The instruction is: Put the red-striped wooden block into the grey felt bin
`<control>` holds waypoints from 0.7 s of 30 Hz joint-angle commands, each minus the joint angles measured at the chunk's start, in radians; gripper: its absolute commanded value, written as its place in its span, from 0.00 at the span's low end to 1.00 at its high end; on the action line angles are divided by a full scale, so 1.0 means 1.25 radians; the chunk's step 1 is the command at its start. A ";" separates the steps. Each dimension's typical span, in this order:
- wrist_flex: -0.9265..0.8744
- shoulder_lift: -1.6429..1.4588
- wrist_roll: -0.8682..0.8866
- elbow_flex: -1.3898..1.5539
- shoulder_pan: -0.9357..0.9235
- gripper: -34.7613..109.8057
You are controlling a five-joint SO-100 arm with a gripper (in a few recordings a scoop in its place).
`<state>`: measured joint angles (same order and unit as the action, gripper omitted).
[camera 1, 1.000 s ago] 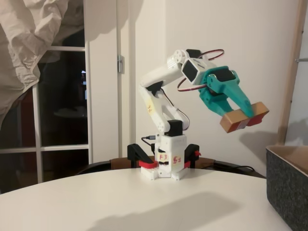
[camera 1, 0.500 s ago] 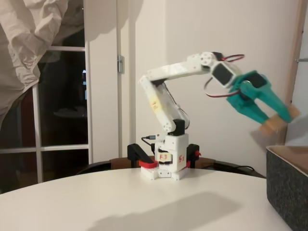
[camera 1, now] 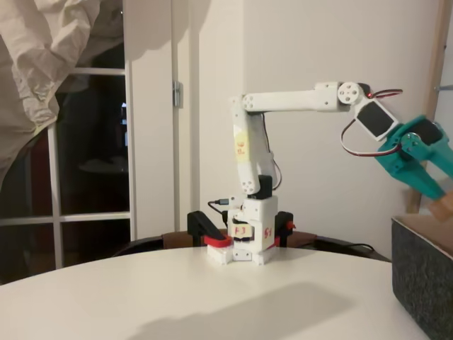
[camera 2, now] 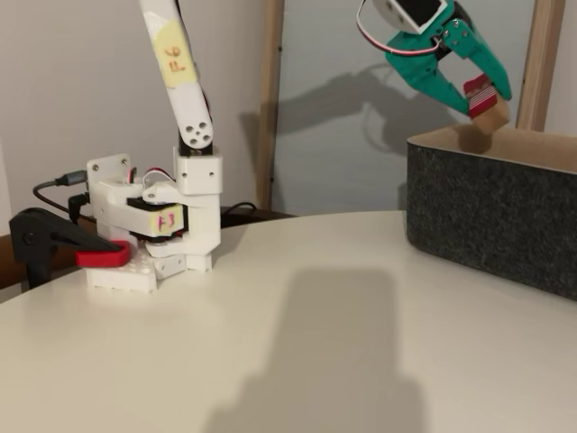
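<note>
The red-striped wooden block (camera 2: 488, 115) is a small light-wood piece with thin red-and-white stripes on its upper face. My teal gripper (camera 2: 483, 99) is shut on it, tilted downward. The block hangs just above the near left rim of the grey felt bin (camera 2: 487, 203), a large dark speckled box with a tan inside. In the other fixed view the white arm reaches far right, and the gripper (camera 1: 440, 200) holds the block (camera 1: 446, 207) at the picture's edge, just over the bin (camera 1: 422, 283).
The arm's base (camera 1: 244, 237) is fixed to the back of a round white table (camera 1: 212, 297) by black-and-red clamps (camera 2: 63, 244). A dark window and a crumpled pale sheet (camera 1: 42, 49) are at the left. A wooden post (camera 2: 539, 63) stands behind the bin.
The arm has stretched out to the right and lowered. It carried the block from mid-air beside the base to just above the bin's rim.
</note>
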<state>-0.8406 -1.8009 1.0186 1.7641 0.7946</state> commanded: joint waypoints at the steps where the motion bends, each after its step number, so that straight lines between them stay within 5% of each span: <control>1: 0.004 0.001 -0.006 -0.038 0.018 0.29; 21: -0.252 -0.107 -0.033 -0.032 0.022 0.41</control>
<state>-1.0830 -1.8392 0.9649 1.7533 0.8130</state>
